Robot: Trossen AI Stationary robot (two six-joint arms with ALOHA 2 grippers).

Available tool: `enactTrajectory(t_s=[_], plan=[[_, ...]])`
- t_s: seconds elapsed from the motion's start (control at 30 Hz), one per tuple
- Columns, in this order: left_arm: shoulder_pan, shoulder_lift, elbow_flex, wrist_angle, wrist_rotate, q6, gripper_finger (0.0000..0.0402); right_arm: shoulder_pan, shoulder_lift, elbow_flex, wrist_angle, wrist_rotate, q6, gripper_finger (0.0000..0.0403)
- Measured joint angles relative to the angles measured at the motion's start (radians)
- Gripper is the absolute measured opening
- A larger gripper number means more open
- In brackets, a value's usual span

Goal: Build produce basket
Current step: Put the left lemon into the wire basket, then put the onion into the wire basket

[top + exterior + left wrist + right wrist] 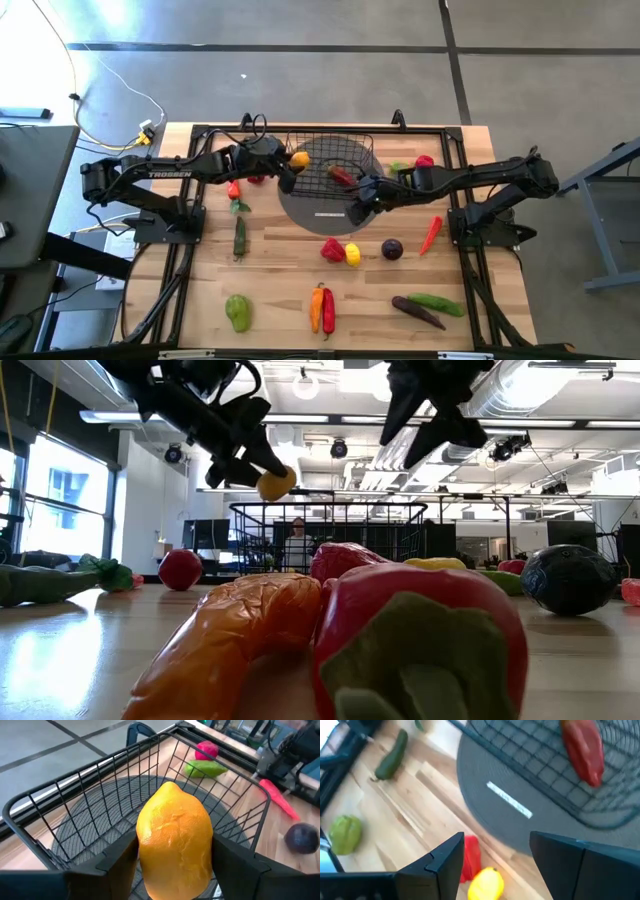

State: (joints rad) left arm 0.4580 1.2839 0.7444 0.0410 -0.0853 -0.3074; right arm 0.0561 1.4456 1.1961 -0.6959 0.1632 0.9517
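One lemon [174,840], one basket [95,795]

- Grey concrete floor [300,25] crossed by dark seams.
- Bright window [55,500] at the room's side.
- White ceiling ducts [540,390] overhead.
- A person [297,545] sits far back.

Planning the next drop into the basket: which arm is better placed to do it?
Left. Its pincer already grips a lemon above the basket rim. The right pincer is open and empty beside the basket, over the grey mat.
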Motion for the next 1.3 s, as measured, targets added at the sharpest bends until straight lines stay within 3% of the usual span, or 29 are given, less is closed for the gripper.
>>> enactTrajectory(t_s=[0.23,0.47,0.63,0.93,1.3], plan=[[0.000,0.000,0.000,0.122,0.038,-0.014,0.0223,0.035,0.000,0.000,-0.160,-0.015,0.103,0.0209],[-0.001,0.000,0.000,0.131,0.084,-0.003,0.0224,0.086,0.000,0.000,-0.315,-0.018,0.178,0.0209],[0.000,0.000,0.000,0.132,0.083,-0.004,0.0245,0.135,0.000,0.000,-0.329,-0.020,0.175,0.0209],[0.000,0.000,0.000,0.141,0.104,-0.059,0.0323,0.223,0.000,0.000,-0.378,-0.027,0.307,0.0209],[0.000,-0.001,0.000,0.173,0.225,-0.102,0.0333,0.287,0.000,0.000,-0.388,-0.033,0.351,0.0209]])
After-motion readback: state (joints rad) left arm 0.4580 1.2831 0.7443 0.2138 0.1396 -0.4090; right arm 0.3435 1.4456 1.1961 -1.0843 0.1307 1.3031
